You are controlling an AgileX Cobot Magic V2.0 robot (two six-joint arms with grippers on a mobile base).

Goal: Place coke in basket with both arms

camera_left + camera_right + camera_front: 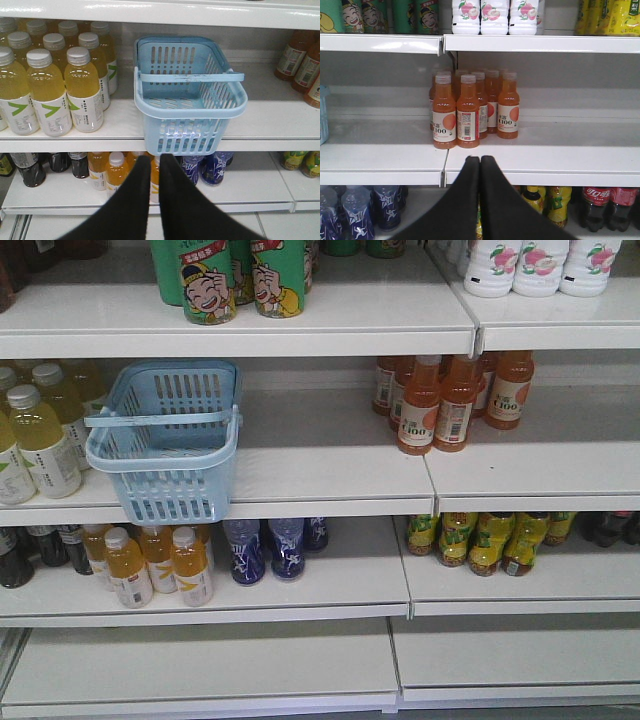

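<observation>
Nearest the wrist cameras, the left gripper (155, 160) shows jaws narrowed to a slit and the right gripper (480, 159) shows jaws pressed together, neither holding anything. Beyond, the light blue basket (170, 490) stands on the white shelf (330, 460), overhanging its edge. Yellow bottles (40, 440) are just left of the basket and orange bottles (440, 405) well right of it.

The front camera stands back and faces the shelves (330, 480) squarely, tipped slightly down. Nearer in, the left wrist camera peers past the left gripper (155, 159) at the basket (192, 114), and the right wrist camera past the right gripper (480, 160) at the orange bottles (468, 111). The front view takes in both.
</observation>
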